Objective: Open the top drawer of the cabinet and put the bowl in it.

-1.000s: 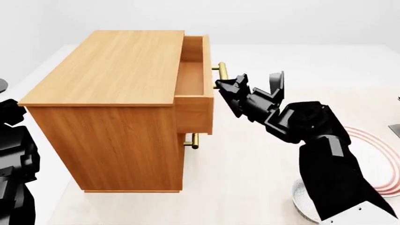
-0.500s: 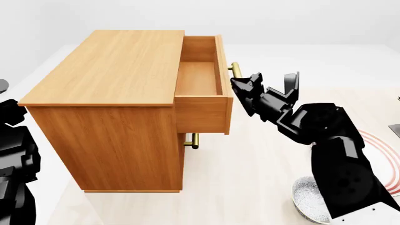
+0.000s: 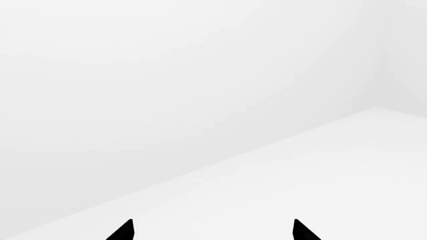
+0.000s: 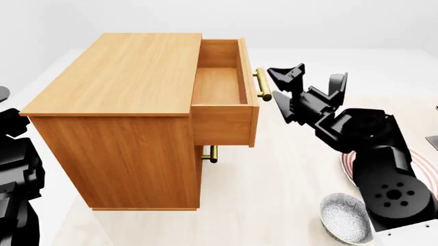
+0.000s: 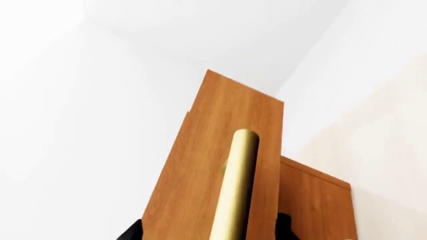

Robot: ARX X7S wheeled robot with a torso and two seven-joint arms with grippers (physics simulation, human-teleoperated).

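Observation:
The orange-brown cabinet [image 4: 123, 77] fills the left of the head view. Its top drawer [image 4: 220, 84] stands pulled out, with its inside bare. My right gripper [image 4: 276, 87] is open just off the brass handle [image 4: 262, 84], not gripping it. In the right wrist view the handle [image 5: 235, 190] runs between the spread fingertips of the right gripper [image 5: 208, 232]. The speckled bowl [image 4: 347, 218] sits on the floor at the lower right, beside my right arm. My left gripper [image 3: 212, 232] is open on nothing and faces a white wall.
A red-ringed white plate [image 4: 348, 163] lies behind my right arm, mostly hidden by it. A lower drawer's handle [image 4: 211, 152] pokes out under the open drawer. My left arm [image 4: 15, 174] hangs at the cabinet's left side.
The top drawer slid further out. My right gripper let go of the handle, opened and drew back to the right, and the arm uncovered the bowl.

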